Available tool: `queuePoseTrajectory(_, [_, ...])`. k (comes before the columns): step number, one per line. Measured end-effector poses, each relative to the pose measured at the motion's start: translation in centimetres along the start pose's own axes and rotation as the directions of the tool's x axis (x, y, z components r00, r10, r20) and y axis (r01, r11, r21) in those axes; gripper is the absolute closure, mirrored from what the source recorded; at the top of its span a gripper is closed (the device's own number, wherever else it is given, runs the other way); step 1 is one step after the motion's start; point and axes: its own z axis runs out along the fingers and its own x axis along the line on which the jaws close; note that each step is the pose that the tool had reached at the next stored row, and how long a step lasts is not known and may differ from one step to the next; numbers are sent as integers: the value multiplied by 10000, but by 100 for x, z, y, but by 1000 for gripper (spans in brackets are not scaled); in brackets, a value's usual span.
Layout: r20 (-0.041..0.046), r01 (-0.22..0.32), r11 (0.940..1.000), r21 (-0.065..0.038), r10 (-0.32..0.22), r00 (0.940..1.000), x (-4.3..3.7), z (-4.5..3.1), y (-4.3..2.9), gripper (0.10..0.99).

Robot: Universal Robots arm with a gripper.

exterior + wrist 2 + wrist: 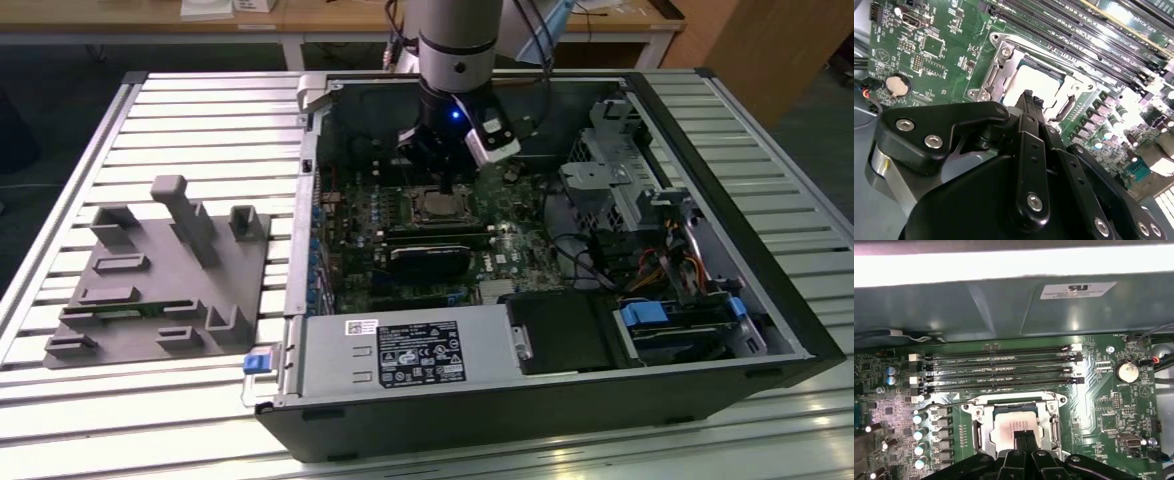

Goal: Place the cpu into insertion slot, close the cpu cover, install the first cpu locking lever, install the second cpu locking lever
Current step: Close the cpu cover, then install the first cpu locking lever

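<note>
A slatted aluminium bench (200,130) carries a large black computer case (534,400), laid on its side with the side panel off. A grey moulded plastic fixture with upright posts (160,290) stands on the bench at the exterior view's left, close beside the case.

Inside the case, a grey labelled metal power-supply box (400,355) fills the near corner on the exterior view's left. A black drive cage (567,335) sits just beside it to the exterior view's right. A green motherboard (521,250) covers the case floor beyond them. The silver robot arm (461,40) reaches down into the far part of the case, over the board.

In the first wrist view, four long black memory slots (999,367) are seen beside the square metal-rimmed insertion slot (966,407). The flat square cpu with its dull silver top (1004,422) is seated in that slot. The thin silver metal cpu cover (985,426) appears to lie flat, framing the chip. Whether a lever is latched cannot be told.

The black gripper (1021,434) is held right over the cpu, its fingers (1026,96) closed together with nothing between them. Contact with the chip cannot be judged. A round silver coin battery (1127,371) sits on the board near the memory slots.
</note>
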Motion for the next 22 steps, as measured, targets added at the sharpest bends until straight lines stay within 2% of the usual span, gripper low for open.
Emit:
queuePoseTrajectory(8, [15, 1, 10000, -1, -1, 10000, -4, -120, 7, 980])
queuePoseTrajectory(22, [31, 2, 10000, -1, -2, 10000, 19, -121, 5, 980])
